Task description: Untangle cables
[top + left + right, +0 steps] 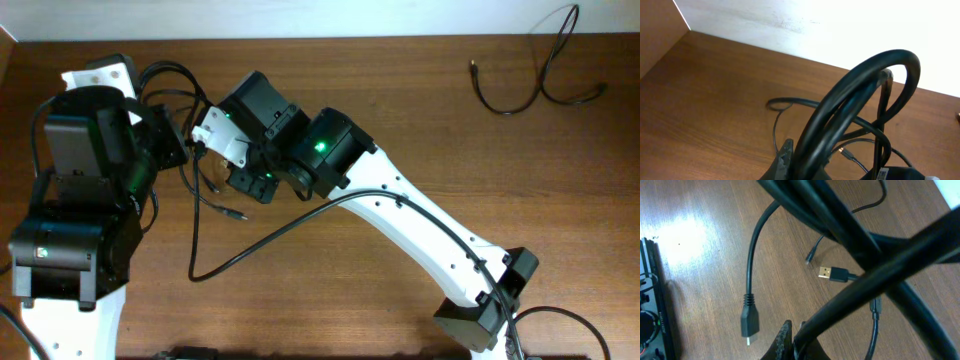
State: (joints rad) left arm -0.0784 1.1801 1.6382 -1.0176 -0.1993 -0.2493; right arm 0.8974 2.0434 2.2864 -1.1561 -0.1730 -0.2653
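Right wrist: cables crowd R gripper, L gripper too; can't tell either's grip.

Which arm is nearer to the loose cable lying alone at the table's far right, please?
Right. The right arm reaches across the middle of the table, below-left of the cable; the left arm stands at the far left.

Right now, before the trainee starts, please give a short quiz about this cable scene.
1. True or false: one black cable lies alone, away from the tangled cables.
2. The gold-tipped plug in the right wrist view is: A USB-A; B audio jack; C mains plug.
3. Fill in: the right arm reaches across to the tangled cables beside the ___ arm.
Key: 1 true; 2 A; 3 left.
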